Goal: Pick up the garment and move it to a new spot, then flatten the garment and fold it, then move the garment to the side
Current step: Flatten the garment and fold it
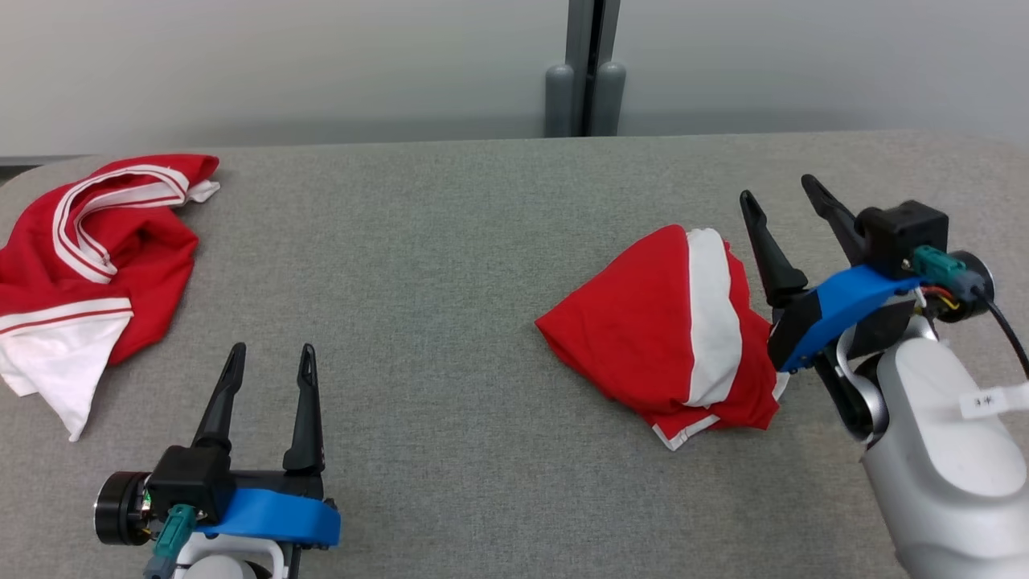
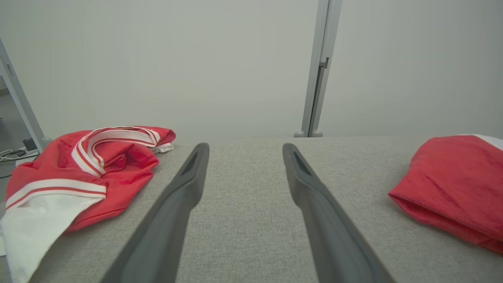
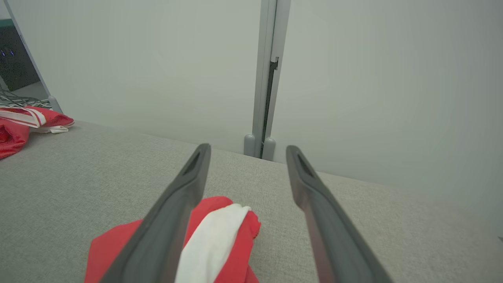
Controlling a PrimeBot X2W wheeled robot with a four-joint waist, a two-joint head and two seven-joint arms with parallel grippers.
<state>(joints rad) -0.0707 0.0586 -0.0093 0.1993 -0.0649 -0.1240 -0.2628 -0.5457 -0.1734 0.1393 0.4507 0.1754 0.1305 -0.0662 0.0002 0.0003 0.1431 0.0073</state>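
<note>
We take the loosely bunched garment (image 1: pixel 667 338) right of the tabletop's (image 1: pixel 450 265) centre as not yet folded; right gripper (image 1: pixel 778 190) just beside it, fingers spread, empty. Left gripper (image 1: pixel 272 351) near the front-left corner, spread, holding nothing; crumpled garment (image 1: pixel 96 265) sits at the left edge.

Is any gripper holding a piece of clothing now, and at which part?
Nothing is held. The left gripper is open above the table; the right gripper is open beside the loosely bunched garment.

head looks down; wrists low, facing wall (image 2: pixel 157 59); all share table (image 1: pixel 450 322)
</note>
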